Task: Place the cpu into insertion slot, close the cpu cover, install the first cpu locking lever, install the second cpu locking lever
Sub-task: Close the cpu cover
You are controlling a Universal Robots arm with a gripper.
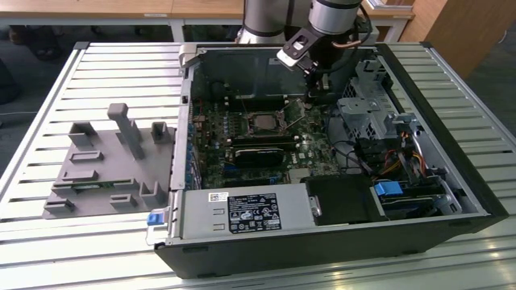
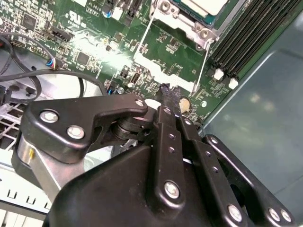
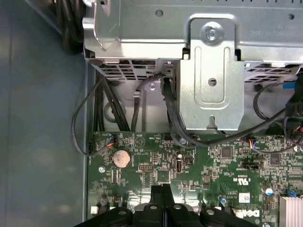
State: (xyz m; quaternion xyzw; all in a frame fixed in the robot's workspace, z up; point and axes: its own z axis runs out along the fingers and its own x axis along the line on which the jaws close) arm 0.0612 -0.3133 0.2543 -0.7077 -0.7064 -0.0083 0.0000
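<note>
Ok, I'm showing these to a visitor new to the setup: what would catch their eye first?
Probably the open computer case lying on the slatted table, its green circuit board exposed with the square silvery socket near the middle. Next, the robot arm reaching in from the far side, its black claw shut close over the board. A grey plastic stand sits on the table at the exterior view's left.

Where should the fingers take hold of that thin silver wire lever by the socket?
Probably near the free end of the thin silver wire lever, coming down from above the green circuit board: it is slender and hinged at the silvery socket.
</note>
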